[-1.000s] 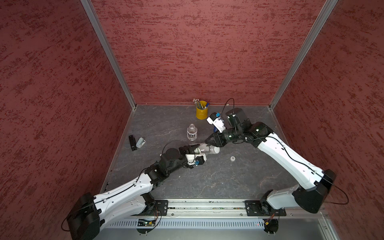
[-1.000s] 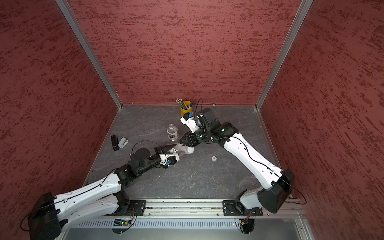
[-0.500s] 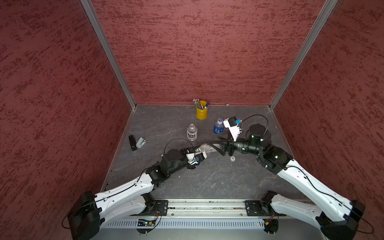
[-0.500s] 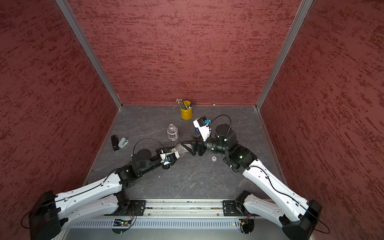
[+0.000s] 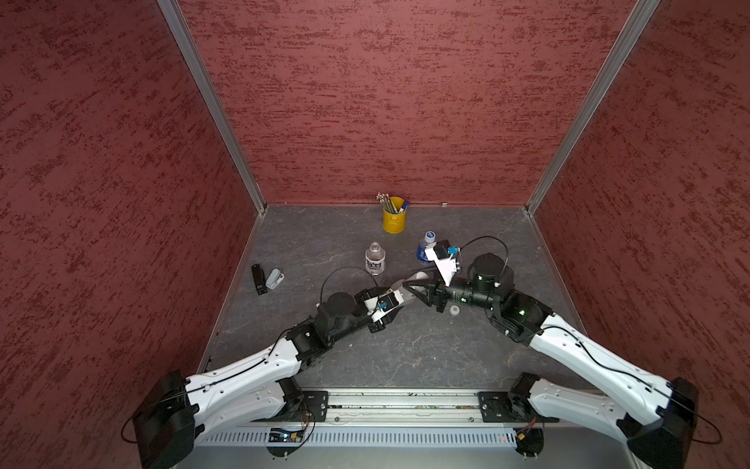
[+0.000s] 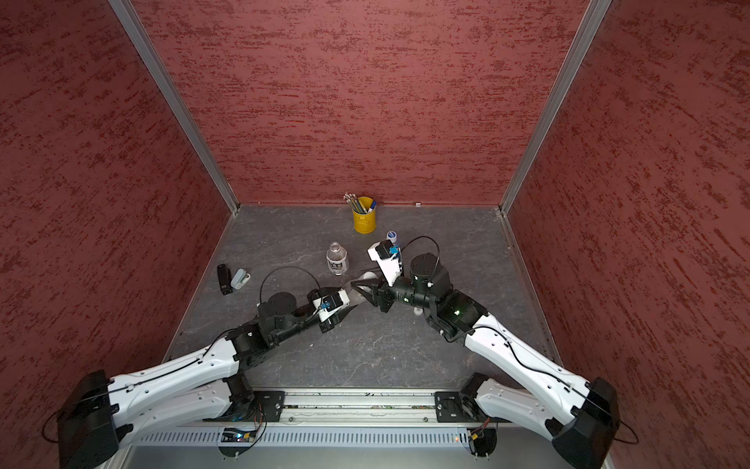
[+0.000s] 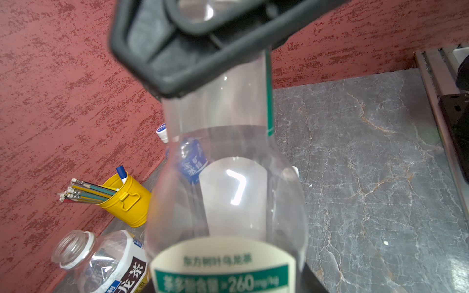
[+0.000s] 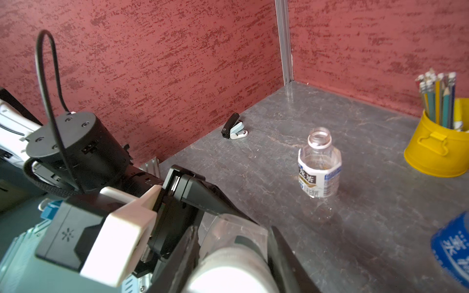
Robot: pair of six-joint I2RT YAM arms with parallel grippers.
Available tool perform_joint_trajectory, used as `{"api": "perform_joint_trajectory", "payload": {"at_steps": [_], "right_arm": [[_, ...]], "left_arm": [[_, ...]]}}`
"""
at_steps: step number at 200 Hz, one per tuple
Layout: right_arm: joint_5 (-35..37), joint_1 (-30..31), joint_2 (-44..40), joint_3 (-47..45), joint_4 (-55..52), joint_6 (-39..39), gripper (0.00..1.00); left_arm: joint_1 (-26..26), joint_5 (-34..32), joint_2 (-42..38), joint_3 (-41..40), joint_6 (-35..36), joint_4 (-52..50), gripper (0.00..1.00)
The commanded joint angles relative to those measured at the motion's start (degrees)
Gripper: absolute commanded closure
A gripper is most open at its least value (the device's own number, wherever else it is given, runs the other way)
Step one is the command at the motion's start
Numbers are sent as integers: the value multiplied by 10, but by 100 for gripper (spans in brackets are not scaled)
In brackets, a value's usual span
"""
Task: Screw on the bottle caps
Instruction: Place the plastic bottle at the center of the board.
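Fingers of the right arm [image 8: 279, 253], re-angled since a second before, clenched the wide white cap [image 8: 228, 266] at the mouth of the clear bottle [image 7: 228, 121]; left fingers [image 8: 200, 196] grasped that bottle above the desk [image 5: 406, 357]. Yellow cup [image 5: 394, 221] held pencils [image 5: 385, 200].

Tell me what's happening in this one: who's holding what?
The left gripper holds the clear green-labelled bottle tilted toward the right arm. The right gripper is closed around the wide white cap at that bottle's neck, apparently screwing it on. The blue-labelled bottle stands capped further back. The white-labelled bottle stands open, and a small white cap lies loose beside the right arm.
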Motion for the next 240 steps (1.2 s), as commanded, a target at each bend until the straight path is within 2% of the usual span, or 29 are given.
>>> {"api": "perform_joint_trajectory", "payload": {"at_steps": [1, 14, 32, 36, 39, 57, 81, 114, 142, 178, 240], "right_arm": [[12, -1, -6, 8, 17, -15, 78], [18, -1, -12, 17, -22, -34, 79], [62, -2, -23, 34, -101, -60, 80], [78, -4, -25, 40, -121, -65, 80], [87, -5, -26, 43, -136, -69, 80], [149, -20, -32, 62, -212, -90, 80], [222, -65, -31, 75, -263, -106, 79], [203, -169, 17, 95, -243, -99, 79], [192, -223, 72, 116, -201, -90, 76], [201, -253, 166, 168, -183, -115, 74], [174, -263, 267, 205, -165, -121, 70]], "left_arm": [[-7, 45, 5, 23, -24, -25, 43], [-5, 51, 6, 25, -32, -44, 28], [-1, 56, -6, 15, -40, -53, 12], [2, 57, -9, 11, -44, -53, 3], [5, 57, -13, 9, -47, -53, 0], [34, 61, -31, 0, -88, -67, 0], [102, 43, -53, 0, -178, -98, 0], [188, 29, -64, 7, -273, -139, 0], [248, 46, -58, 20, -321, -165, 0], [277, 56, -50, 25, -330, -169, 0], [280, 70, -53, 22, -323, -172, 0]]}}
